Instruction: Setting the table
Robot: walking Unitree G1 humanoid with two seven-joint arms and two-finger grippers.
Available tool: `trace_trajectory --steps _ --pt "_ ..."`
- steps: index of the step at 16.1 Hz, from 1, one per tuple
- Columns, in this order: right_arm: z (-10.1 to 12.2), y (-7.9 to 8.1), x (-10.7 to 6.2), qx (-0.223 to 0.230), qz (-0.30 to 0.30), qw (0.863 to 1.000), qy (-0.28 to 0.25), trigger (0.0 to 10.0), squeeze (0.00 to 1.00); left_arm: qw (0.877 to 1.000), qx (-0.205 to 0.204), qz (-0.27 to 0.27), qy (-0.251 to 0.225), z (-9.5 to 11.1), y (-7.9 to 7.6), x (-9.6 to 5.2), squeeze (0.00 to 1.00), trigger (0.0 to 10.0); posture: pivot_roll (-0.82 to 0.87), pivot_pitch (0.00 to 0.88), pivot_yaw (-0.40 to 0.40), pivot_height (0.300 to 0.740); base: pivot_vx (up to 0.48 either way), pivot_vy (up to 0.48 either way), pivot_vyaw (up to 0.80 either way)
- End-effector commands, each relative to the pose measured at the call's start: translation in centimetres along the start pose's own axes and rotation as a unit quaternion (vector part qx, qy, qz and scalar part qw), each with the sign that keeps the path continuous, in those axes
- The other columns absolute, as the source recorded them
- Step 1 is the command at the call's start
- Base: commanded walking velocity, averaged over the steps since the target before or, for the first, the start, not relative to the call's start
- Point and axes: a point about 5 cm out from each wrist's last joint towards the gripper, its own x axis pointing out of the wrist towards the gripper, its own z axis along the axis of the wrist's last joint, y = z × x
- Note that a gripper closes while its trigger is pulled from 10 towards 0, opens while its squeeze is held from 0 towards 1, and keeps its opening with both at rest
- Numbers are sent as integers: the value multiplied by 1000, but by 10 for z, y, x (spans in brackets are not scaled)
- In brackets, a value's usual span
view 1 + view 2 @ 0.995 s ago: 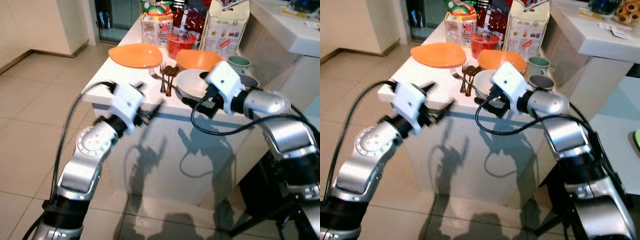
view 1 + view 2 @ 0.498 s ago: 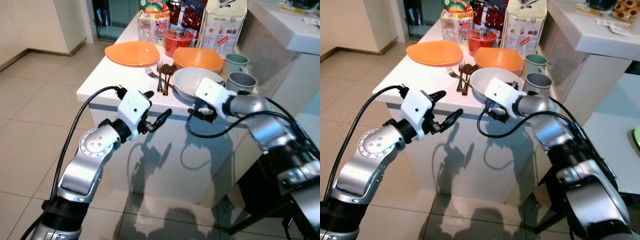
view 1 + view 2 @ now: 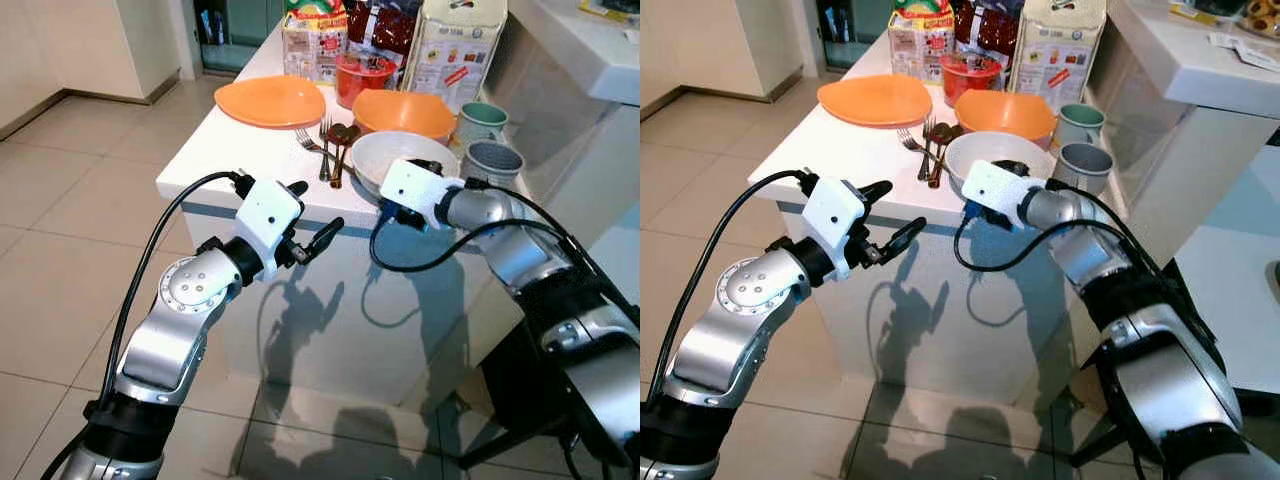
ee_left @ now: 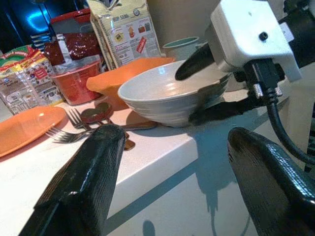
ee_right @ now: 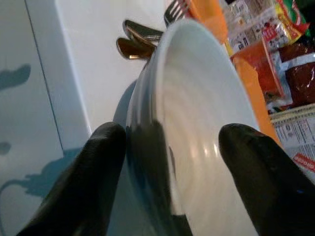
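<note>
Right hand (image 3: 415, 200) now lowered to the near rim of the white bowl (image 3: 395, 160), where half a second ago it sat just short of the rim and a second ago was held higher, over the bowl. Fingers spread wide and straddling the rim — one finger (image 5: 256, 172) inside the bowl, the other outside against the wall; not yet closed, nothing held. Judged as the approach finished and the grasp about to begin.

Bowl resting on the white counter (image 3: 230, 150), near the front edge, at roughly 1 o'clock from the head camera. Forks and spoons (image 3: 333, 150) just beside it at its 9 o'clock; orange plate (image 3: 270, 100) farther off toward 10 o'clock; orange bowl (image 3: 405, 113) touching or nearly touching at 12 o'clock; two cups (image 3: 487, 135) at 3 o'clock. Food packets (image 3: 385, 35) along the far end.

Left hand (image 3: 310, 215) unchanged over the last half second — hovering in front of the counter edge, above its top, fingers wide apart and empty.

Risk noted: bowl close to the edge, and a thin rim pinch may tilt it on lifting.
</note>
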Motion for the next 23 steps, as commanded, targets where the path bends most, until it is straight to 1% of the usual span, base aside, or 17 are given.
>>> trace_trajectory --steps 1,6,10,18,20,22,23 --pt "1 -4 1 -6 -4 1000 -2 0 0 1000 6 -10 -3 4 -2 1 0 10000 27 0 -68 740 0 0 0" --pt "-3 1 1 -3 12 1000 -3 0 0 1000 6 -12 -2 4 -3 2 0 10000 23 0 -67 740 0 0 0" --pt "-1 1 2 7 10 1000 -12 0 0 1000 9 -12 -1 4 -3 3 0 10000 24 0 -68 740 0 0 0" --pt "1 3 1 8 4 1000 -23 0 0 1000 12 -10 -3 4 -3 4 0 10000 20 0 -67 740 0 0 0" --pt "7 -1 0 8 -8 999 -39 0 0 1000 10 -2 0 3 -1 4 0 10000 20 0 -67 740 0 0 0" --pt "17 1 -2 7 -16 997 -72 0 0 1000 12 27 6 1 6 4 0 10000 22 0 -71 740 0 0 0" --pt "21 1 -4 1 -21 997 -80 0 0 999 11 38 4 2 8 4 0 10000 26 0 -75 740 0 0 0"
